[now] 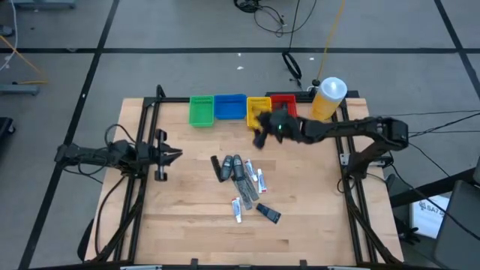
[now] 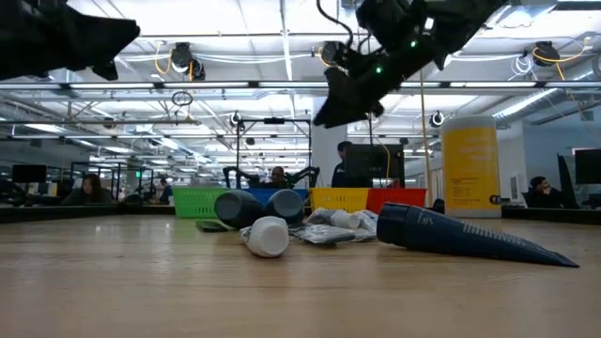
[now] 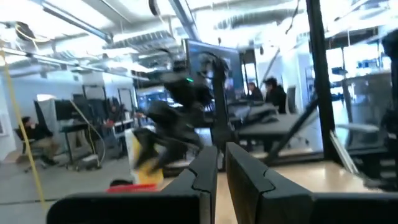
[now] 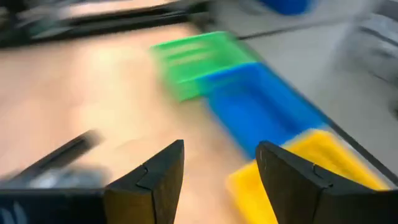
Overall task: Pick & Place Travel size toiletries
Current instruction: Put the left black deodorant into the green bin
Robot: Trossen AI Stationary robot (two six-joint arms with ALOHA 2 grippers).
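- Wooden desk [image 1: 180,217] carries the travel size toiletries [image 1: 241,180] in a loose cluster at its middle — dark bottles and tubes, white-silver tubes among them; one dark tube [image 1: 268,214] lies slightly apart toward the near edge.
- Right pincer [image 1: 259,129] is raised off the desk beside the yellow bin [image 1: 256,106], its fingers [image 4: 155,177] apart with nothing between them; the cluster lies well apart from it.
- Left pincer [image 1: 174,155] waits at the left side, fingers nearly together, empty.
- Judgement: the step in hand is a reach to the cluster; best to pick an outlying item, approach from above and close across its short side.
- Most items lie flat, long axes roughly from far edge to near edge; the apart tube lies diagonal.
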